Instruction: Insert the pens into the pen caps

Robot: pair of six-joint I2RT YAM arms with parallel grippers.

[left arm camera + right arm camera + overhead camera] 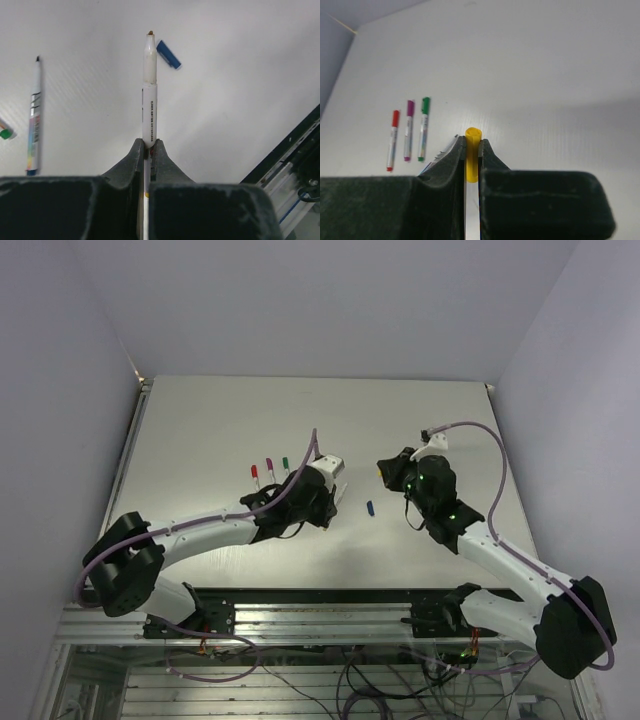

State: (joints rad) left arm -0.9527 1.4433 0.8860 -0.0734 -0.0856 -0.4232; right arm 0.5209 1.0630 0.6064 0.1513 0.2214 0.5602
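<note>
Firmly closed, the left gripper (149,145) pinches an uncapped pen (149,100), its long axis running straight out from the fingers and its tip pointing past a blue cap (168,54) on the table (200,430), while the right gripper (472,141) clamps a yellow cap (472,155) lengthwise, well apart from 3 capped pens (408,131) lying parallel.
</note>
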